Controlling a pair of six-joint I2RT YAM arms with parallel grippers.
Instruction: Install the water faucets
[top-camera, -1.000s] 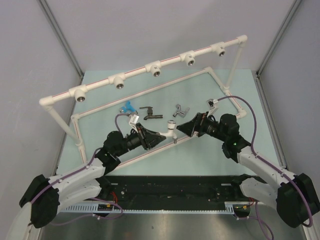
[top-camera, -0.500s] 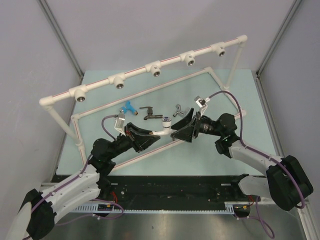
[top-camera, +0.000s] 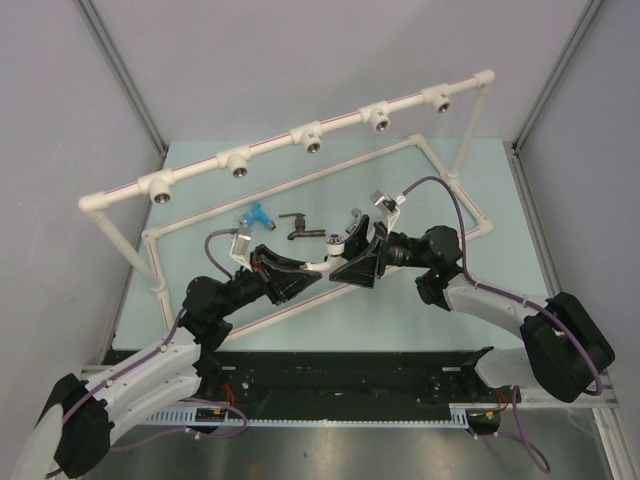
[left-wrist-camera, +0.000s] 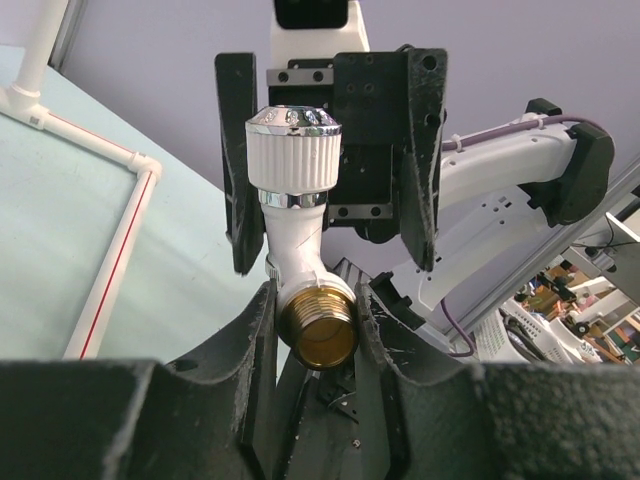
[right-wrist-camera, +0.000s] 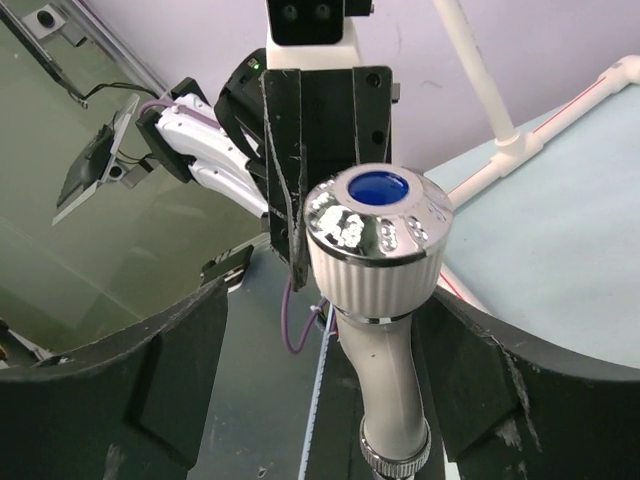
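My left gripper (top-camera: 308, 266) is shut on the white faucet (top-camera: 326, 257) at its brass threaded end (left-wrist-camera: 318, 327) and holds it above the table. The faucet's ribbed white knob with a chrome and blue cap (right-wrist-camera: 378, 238) points up. My right gripper (top-camera: 350, 256) is open, with its fingers (left-wrist-camera: 234, 170) on either side of the knob; I cannot tell if they touch it. The blue faucet (top-camera: 257, 214), the dark faucet (top-camera: 298, 226) and the silver-grey faucet (top-camera: 357, 215) lie on the table behind the grippers.
A white pipe frame (top-camera: 150, 240) stands on the green table (top-camera: 200, 185). Its raised top rail carries several tee fittings with round metal sockets (top-camera: 313, 141). A low frame pipe (top-camera: 300, 305) runs under both grippers. Grey walls close in the sides.
My right gripper has moved left and now straddles the white faucet's knob. My left arm rose with the faucet a second ago and has stayed still since.
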